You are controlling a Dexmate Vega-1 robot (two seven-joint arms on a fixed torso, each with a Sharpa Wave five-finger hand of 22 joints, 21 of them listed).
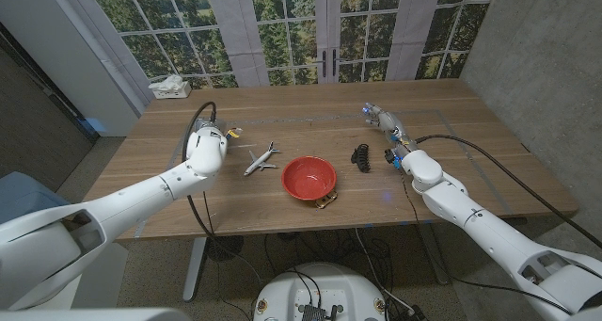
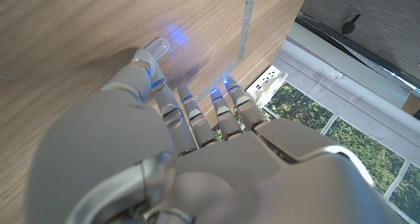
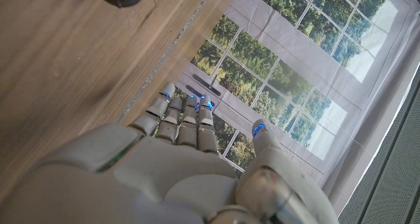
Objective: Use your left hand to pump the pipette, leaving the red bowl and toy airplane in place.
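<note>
A wooden table point(image 1: 310, 109) with a warm brown grain is seen from above, with two white robot arms reaching in from the lower corners. At the centre sits a round red bowl point(image 1: 308, 177) with a shallow, glossy inside. Just beside it at about nine o'clock lies a small white toy airplane point(image 1: 261, 159), its nose pointing away from the bowl. At about three o'clock from the bowl is a small black hair claw clip point(image 1: 361, 157), apart from the bowl. The left hand point(image 1: 209, 137) is at about ten o'clock from the bowl, beyond the airplane; a small yellow-tipped object point(image 1: 231, 132) shows at its far edge, too small to identify, and whether it is the pipette cannot be told. The left wrist view shows this hand's fingers point(image 2: 190, 115) straight and side by side over bare wood, holding nothing visible. The right hand point(image 1: 391, 133) is at about two o'clock from the bowl, fingers extended and empty in the right wrist view point(image 3: 180, 122). A tissue box point(image 1: 170, 88) sits at the far left corner.
</note>
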